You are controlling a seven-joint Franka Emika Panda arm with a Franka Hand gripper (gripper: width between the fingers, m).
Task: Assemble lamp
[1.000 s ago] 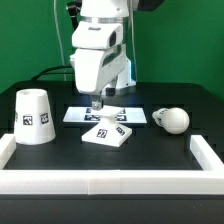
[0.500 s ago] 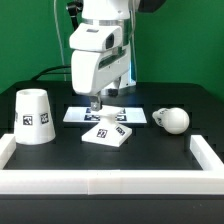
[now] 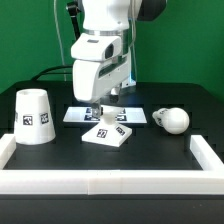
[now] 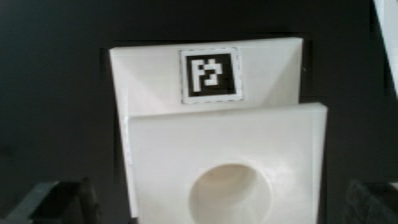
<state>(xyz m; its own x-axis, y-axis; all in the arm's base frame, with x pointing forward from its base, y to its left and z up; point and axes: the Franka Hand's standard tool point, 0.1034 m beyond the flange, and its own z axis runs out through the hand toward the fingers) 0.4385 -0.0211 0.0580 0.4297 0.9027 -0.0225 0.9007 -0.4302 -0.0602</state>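
Wide open, the arm's two-finger gripper (image 3: 104, 107) has its fingers down on either side of the top of the flat square white plastic lamp base (image 3: 108, 133), which lies mid-table on the near side of the thin white marker board (image 3: 78, 114). If the gripper closes off-centre, a finger could strike the base's top or shove it askew.

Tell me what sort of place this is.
Probably a robotics lab test bench: a black table fenced by a raised white rim, a plain green backdrop, and white pieces carrying square tags, like the shade and the marker board.
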